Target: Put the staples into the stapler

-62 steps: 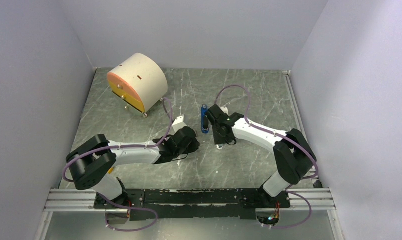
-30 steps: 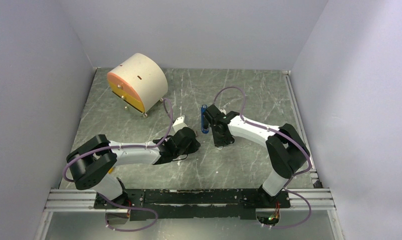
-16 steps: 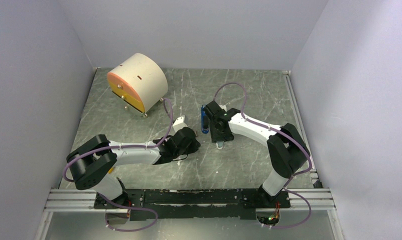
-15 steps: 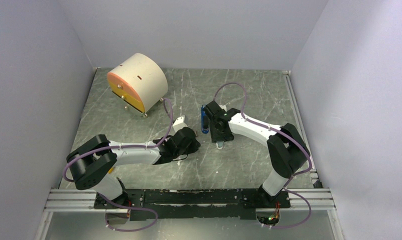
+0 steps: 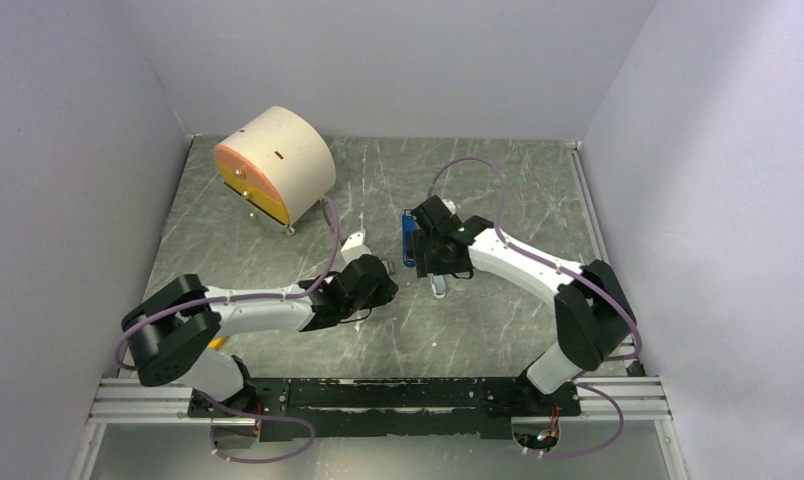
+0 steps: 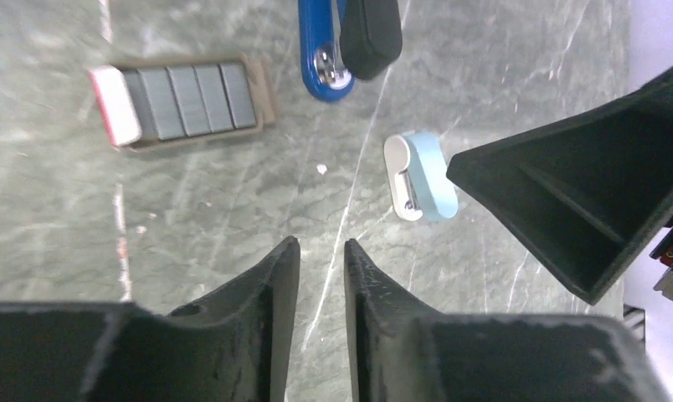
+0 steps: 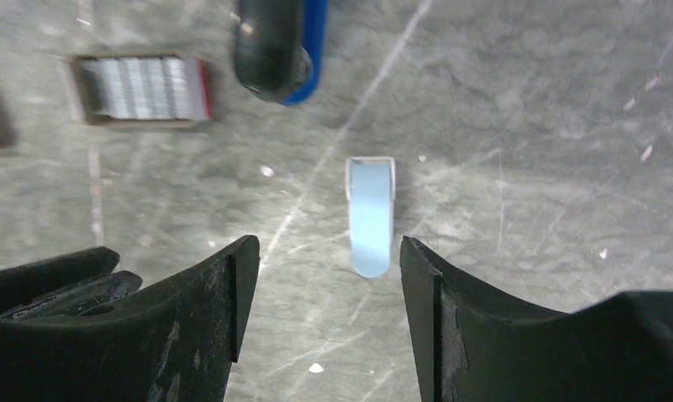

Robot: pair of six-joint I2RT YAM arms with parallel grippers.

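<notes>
The stapler [image 6: 321,52], blue with a black part, lies at the top of the left wrist view and also shows in the overhead view [image 5: 409,240] and the right wrist view [image 7: 287,40]. The staples [image 6: 187,99] are dark-grey blocks in a small tan box with a red-and-white end, left of the stapler [image 7: 141,87]. My left gripper [image 6: 320,247] hovers over bare table with only a narrow gap between its fingers and nothing in it. My right gripper [image 7: 329,251] is open wide, with the stapler just beyond it.
A light-blue and white oblong piece [image 7: 371,213] lies on the table just ahead of the right fingertips, also in the left wrist view [image 6: 423,177]. A cream drum with an orange face [image 5: 275,165] stands at the back left. Grey walls enclose the table.
My right gripper has opened from shut and drawn back from the light-blue piece, which now lies free on the table. My left gripper has parted slightly.
</notes>
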